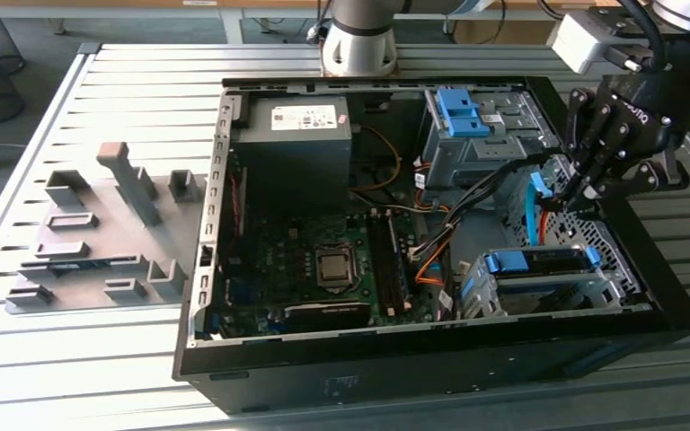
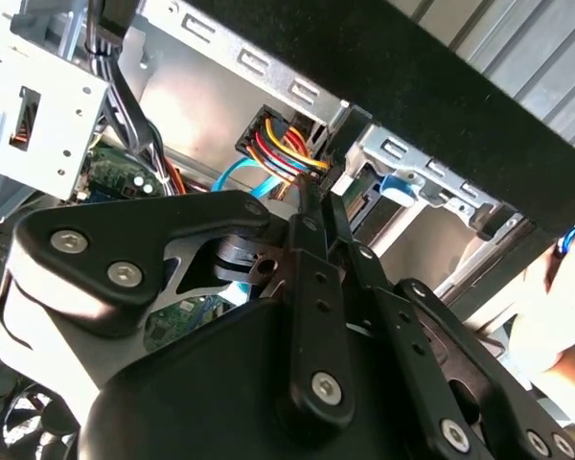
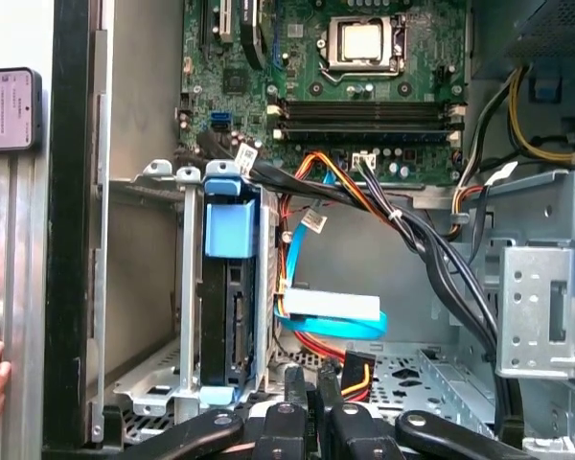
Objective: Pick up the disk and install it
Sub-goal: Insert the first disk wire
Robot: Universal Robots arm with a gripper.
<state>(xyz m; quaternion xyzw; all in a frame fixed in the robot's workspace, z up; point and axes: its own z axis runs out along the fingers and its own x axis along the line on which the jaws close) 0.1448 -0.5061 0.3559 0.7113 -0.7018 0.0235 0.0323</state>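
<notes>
The disk [image 3: 232,307] is already seated on edge in its cage, just beside the gripper [image 3: 311,383], whose fingers are pinched together around the thin wires of a black connector.

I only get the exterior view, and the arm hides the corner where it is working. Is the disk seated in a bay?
Observer: Yes. In the first wrist view the disk stands on edge inside the metal bay.
Operator: What is nearest the pincer?
Observer: In the second wrist view the pincer points at a black connector with red, yellow and orange wires.
Operator: Is anyone close by?
Observer: A person's hand is just outside the case wall.
</notes>
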